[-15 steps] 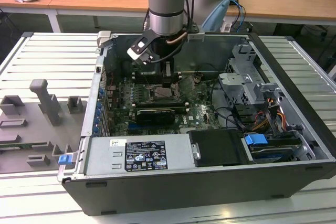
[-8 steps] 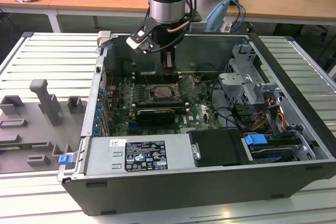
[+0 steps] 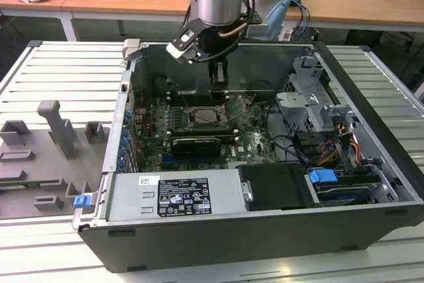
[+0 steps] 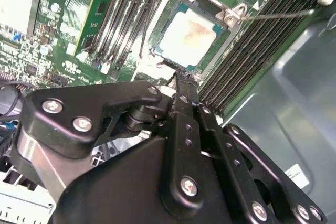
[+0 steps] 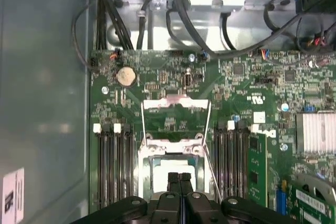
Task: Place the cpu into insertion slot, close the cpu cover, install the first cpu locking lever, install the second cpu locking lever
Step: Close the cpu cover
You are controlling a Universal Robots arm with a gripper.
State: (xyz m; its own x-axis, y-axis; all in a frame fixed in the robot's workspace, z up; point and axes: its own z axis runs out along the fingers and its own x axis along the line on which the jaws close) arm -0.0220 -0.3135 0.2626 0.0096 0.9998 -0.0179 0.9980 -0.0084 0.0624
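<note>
The cpu (image 4: 186, 38) lies flat in the insertion slot (image 4: 227, 15), its pale metal top facing up; it also shows in the first wrist view (image 5: 163, 174). The cpu cover (image 5: 176, 114) is swung open and stands away from the socket, with green board showing through its cut-out. Two thin locking levers (image 5: 209, 135) (image 5: 142, 124) stand free beside the socket. My gripper (image 5: 179, 177) hangs just above the cpu's edge with its black fingers (image 4: 181, 85) pressed together and nothing between them. In the exterior view the gripper (image 3: 218, 79) sits over the socket (image 3: 205, 116).
Long black memory slots (image 5: 113, 161) flank the socket on both sides. Cables (image 5: 173, 9) and a drive cage (image 3: 308, 107) crowd one side of the open computer case (image 3: 371, 91). A power supply (image 3: 175, 197) lies along the front. Grey fixtures (image 3: 59, 130) stand on the table at the exterior view's left.
</note>
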